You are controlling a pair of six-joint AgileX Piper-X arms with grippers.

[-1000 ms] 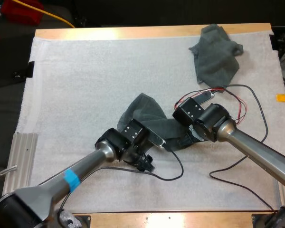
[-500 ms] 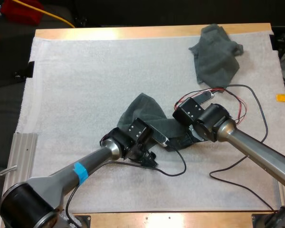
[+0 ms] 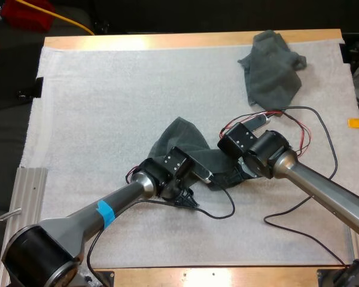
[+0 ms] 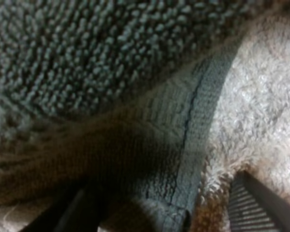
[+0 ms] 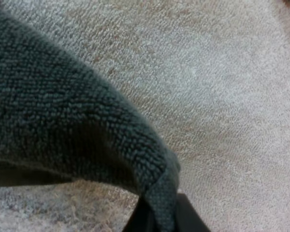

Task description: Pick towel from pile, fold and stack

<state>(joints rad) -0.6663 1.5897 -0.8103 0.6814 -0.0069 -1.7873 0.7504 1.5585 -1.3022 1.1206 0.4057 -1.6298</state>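
Note:
A dark grey-green towel (image 3: 182, 140) lies bunched in the middle of the white mat. My left gripper (image 3: 198, 175) is down at its near edge. In the left wrist view the gripper (image 4: 169, 205) is open, and its two black fingers (image 4: 261, 205) stand wide apart on either side of the towel's hemmed corner (image 4: 193, 130). My right gripper (image 3: 232, 174) is at the towel's right end. The right wrist view shows that gripper (image 5: 162, 215) shut on a fold of towel (image 5: 63, 121), which rises from the mat. A second towel (image 3: 272, 66) lies crumpled at the far right of the mat.
The white mat (image 3: 107, 101) spreads bare to the left and beyond the middle towel. A metal rail (image 3: 30, 197) sits at the mat's near left edge. The table's wooden far edge (image 3: 167, 40) runs behind the mat.
My left arm has reached a little farther forward and to the right, bringing its gripper in at the towel's near edge. The right arm and both towels have stayed put.

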